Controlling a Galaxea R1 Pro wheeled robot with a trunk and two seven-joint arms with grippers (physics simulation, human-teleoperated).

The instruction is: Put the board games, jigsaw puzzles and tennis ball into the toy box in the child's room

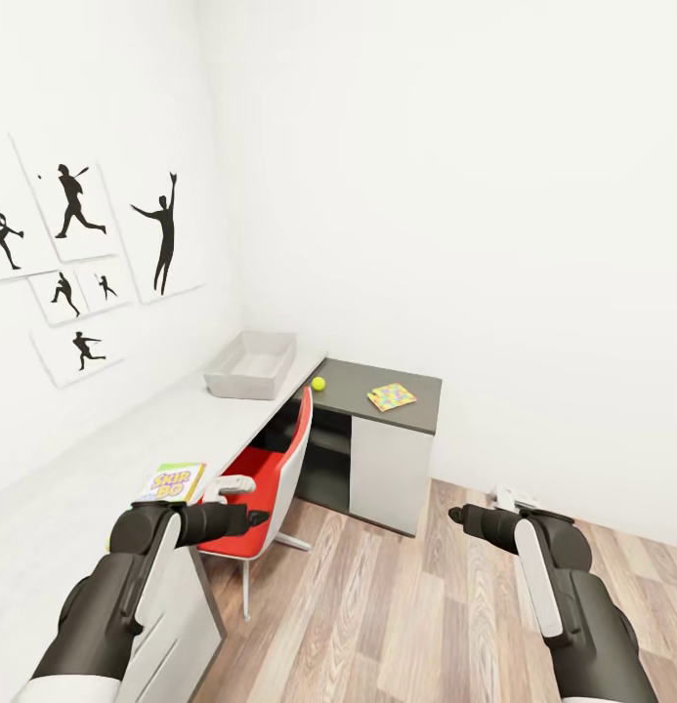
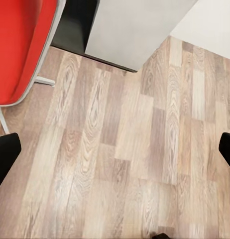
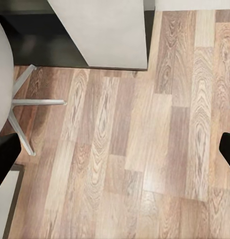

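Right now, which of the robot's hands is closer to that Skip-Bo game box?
Left. The left gripper hovers just right of the Skip-Bo box; the right gripper hangs farther right, above the floor.

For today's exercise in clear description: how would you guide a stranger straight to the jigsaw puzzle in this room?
Find the corner where the long pale table meets the lower dark grey-topped side unit. The jigsaw puzzle lies flat on that dark top. It is a thin square patterned in yellow, pink, blue and green pieces, unlike the round yellow-green tennis ball nearby.

walls white, silhouette pictures (image 1: pixel 79 264) | floor wood-plank (image 1: pixel 397 615) | red chair (image 1: pixel 270 478) | dark-topped side unit (image 1: pixel 382 444)
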